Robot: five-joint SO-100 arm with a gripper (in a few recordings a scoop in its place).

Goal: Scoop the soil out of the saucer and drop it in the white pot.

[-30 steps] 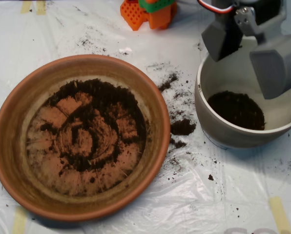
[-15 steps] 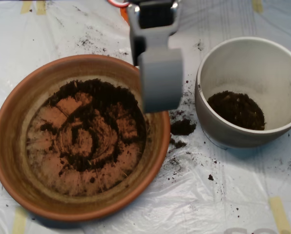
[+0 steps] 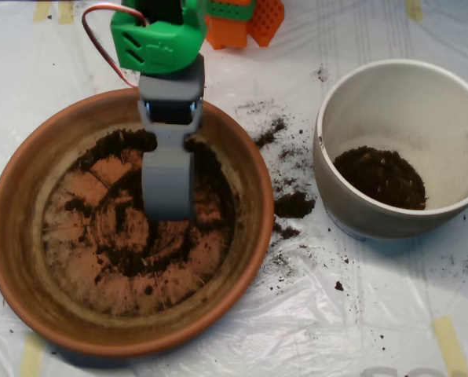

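The terracotta saucer lies at the left, with dark soil spread thinly in rings and patches over its floor. My grey scoop hangs over the saucer's upper middle and points down toward the centre, its green and orange arm behind it at the top. The scoop hides part of the soil beneath it. The white pot stands at the right, apart from the scoop, with a mound of soil on its floor.
Spilled soil crumbs and a clump lie on the white plastic sheet between saucer and pot. Tape strips mark the sheet's corners. The arm's orange base sits at the top edge.
The scoop has swung left from above the white pot, across the gap, to over the saucer's middle. The soil in the pot and saucer looks unchanged.
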